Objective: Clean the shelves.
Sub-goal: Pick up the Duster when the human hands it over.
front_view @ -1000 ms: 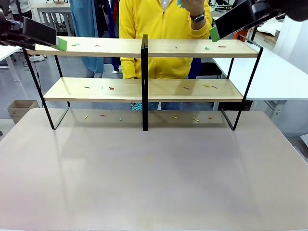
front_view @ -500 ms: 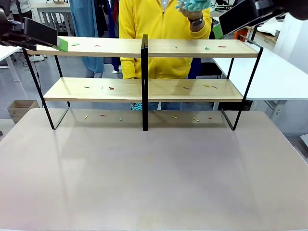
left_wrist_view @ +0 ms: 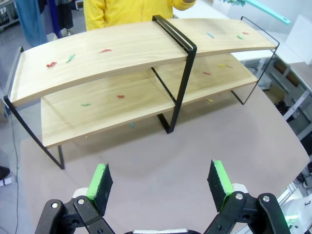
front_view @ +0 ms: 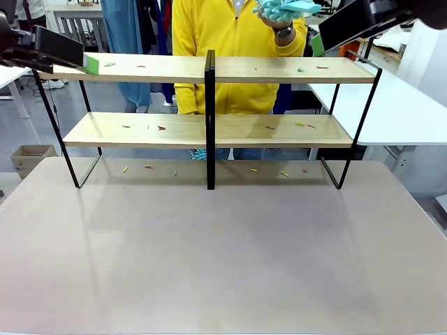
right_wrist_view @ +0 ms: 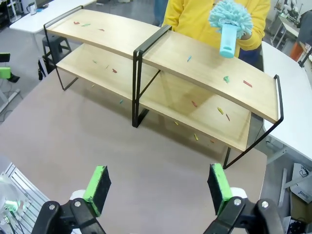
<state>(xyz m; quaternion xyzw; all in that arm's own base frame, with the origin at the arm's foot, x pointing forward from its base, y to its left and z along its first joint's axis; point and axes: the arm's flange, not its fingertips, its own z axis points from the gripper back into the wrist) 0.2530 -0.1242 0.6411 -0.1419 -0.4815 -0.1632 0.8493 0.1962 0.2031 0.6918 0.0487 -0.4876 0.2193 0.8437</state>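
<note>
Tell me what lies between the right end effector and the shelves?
In the right wrist view, bare tabletop stretches from the right end effector to the shelves; a few coloured scraps lie under the rack.

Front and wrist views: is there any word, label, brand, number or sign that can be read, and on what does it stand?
No text can be read.
Shelves: bare wood and black frame, no print.
Duster: no marking visible.
Person's yellow jacket: no lettering visible.
Cardboard box on the floor: no print visible.
White carton on the floor: a dark mark, too small to read.
</note>
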